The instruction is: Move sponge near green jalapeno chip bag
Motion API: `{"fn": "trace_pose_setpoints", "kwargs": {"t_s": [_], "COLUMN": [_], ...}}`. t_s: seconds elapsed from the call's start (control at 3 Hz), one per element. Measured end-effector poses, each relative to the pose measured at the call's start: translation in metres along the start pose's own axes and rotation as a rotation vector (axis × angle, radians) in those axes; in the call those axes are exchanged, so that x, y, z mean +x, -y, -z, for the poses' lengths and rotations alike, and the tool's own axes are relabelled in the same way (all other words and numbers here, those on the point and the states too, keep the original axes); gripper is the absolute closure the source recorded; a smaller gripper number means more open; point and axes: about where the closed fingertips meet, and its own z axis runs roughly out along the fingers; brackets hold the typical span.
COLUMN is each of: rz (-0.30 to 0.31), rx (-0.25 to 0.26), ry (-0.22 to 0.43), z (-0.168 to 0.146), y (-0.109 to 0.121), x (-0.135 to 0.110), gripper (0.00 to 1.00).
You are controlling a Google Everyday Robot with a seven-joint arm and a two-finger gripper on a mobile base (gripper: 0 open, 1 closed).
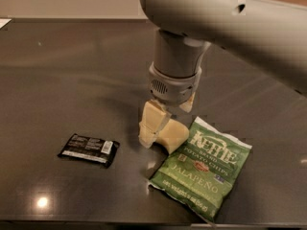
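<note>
The sponge [173, 135], a pale cream block, lies on the dark table right against the upper left edge of the green jalapeno chip bag [204, 169]. The bag lies flat at the front right with its white lettering facing up. My gripper [169, 123] hangs straight down from the grey arm directly over the sponge. Its cream-coloured fingers [152, 122] are spread, one on the sponge's left and one behind it on the right. They are open and do not squeeze the sponge.
A small black wrapper with a white label [89, 149] lies flat at the front left. The dark table [72, 71] stretches back and left. My grey arm [230, 18] crosses the upper right of the view.
</note>
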Motion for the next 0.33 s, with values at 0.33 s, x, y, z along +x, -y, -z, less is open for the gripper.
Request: {"fn": "trace_pose_setpoints", "kwargs": {"t_s": [0.33], "rz": [0.000], "rx": [0.000], "ry": [0.000], "z": [0.0000], "y": [0.0000], "x": [0.0000], "gripper": [0.00]}}
